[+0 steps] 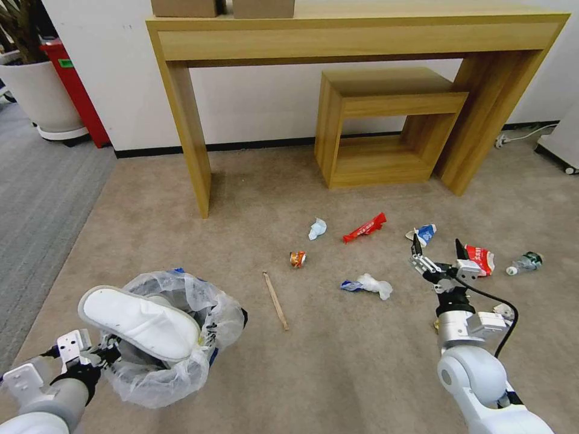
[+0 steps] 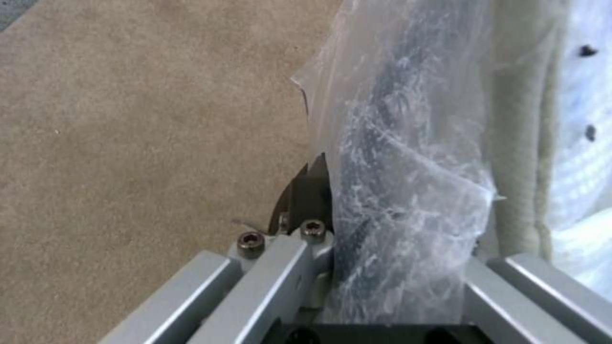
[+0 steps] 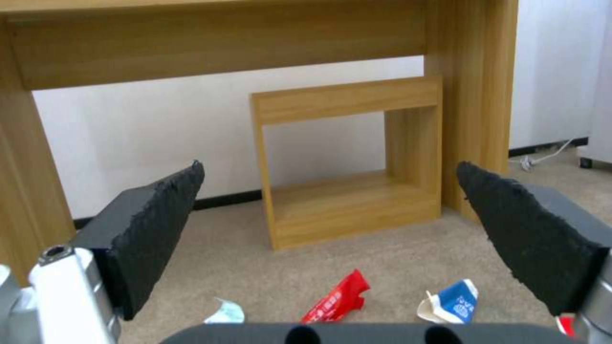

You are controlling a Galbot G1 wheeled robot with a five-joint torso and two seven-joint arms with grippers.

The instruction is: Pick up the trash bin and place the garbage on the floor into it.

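Beige carpet floor (image 1: 338, 374) stretching out from a tall wooden console table (image 1: 356, 36), with a smaller wooden cube table (image 1: 380, 126) tucked under it against the wall.

Low on the robot's left, held above the carpet: trash bin (image 1: 160, 361), blue, wrapped in a crinkled translucent liner (image 2: 408, 181), with one white slipper (image 1: 142, 322) lying across its mouth, one end overhanging the rim. Left gripper (image 1: 105, 355) clamped on the near rim, closed down on the bin wall and bag, one dark finger (image 2: 309, 191) pressed outside the plastic.

On the right, right gripper (image 1: 437, 248) raised over the carpet, fingers spread wide and holding nothing, black pads (image 3: 153, 229) apart with the cube table seen between them.

Scattered garbage on the floor beyond: red wrapper (image 1: 365, 228) and blue-white carton (image 1: 424, 233) ahead of the open fingers, another red-white packet (image 1: 480, 260) just beside the right fingertip, clear bottle (image 1: 525, 263) farther right. Nearer the middle: white tissue with a blue scrap (image 1: 369, 285), crumpled pale tissue (image 1: 317, 228), small orange-red wrapper (image 1: 297, 258), wooden stick (image 1: 275, 300) lying between bin and right arm. Nothing standing between the open fingers and the litter ahead.
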